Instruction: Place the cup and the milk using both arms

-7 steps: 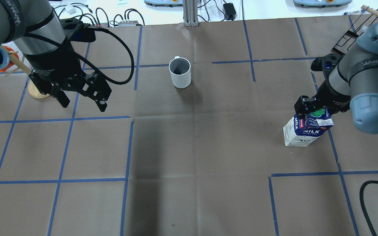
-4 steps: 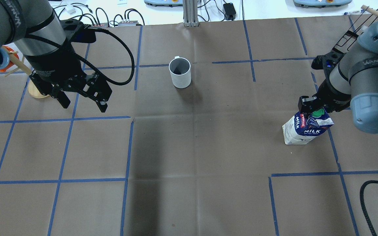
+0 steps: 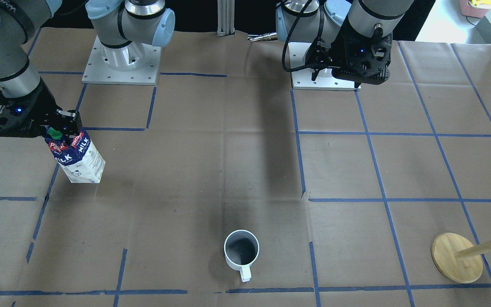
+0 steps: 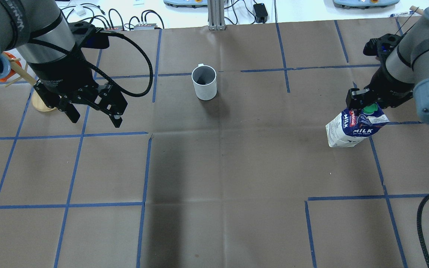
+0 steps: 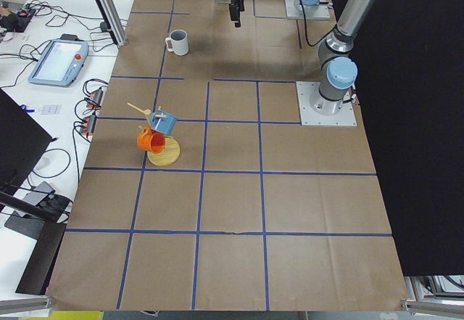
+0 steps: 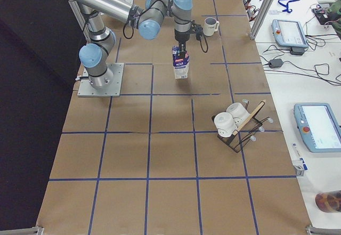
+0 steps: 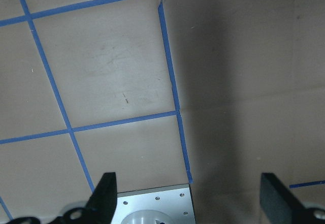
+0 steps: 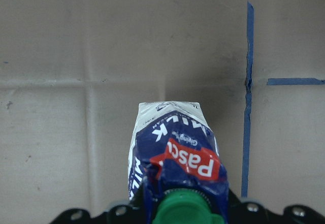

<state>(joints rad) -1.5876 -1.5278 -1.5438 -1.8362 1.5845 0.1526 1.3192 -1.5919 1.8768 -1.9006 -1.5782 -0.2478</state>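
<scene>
The white cup (image 4: pixel 204 82) stands upright at the far middle of the table, its handle pointing away from the robot; it also shows in the front view (image 3: pixel 241 251). The dark-blue and white milk carton (image 4: pixel 356 126) is on the right side, upright. My right gripper (image 4: pixel 365 102) is shut on its top by the green cap (image 8: pixel 182 209). Its base is off the table. My left gripper (image 4: pixel 94 120) hangs open and empty over the left side, well left of the cup.
A wooden mug tree (image 3: pixel 456 258) with an orange and a blue mug stands at the far left. A black rack with white mugs (image 6: pixel 234 126) sits on the right. A black cable (image 4: pixel 423 223) lies near right. The arm bases (image 3: pixel 122 59) are at the near edge.
My right gripper has lifted the milk carton a little. The left arm and the cup have hardly moved.
</scene>
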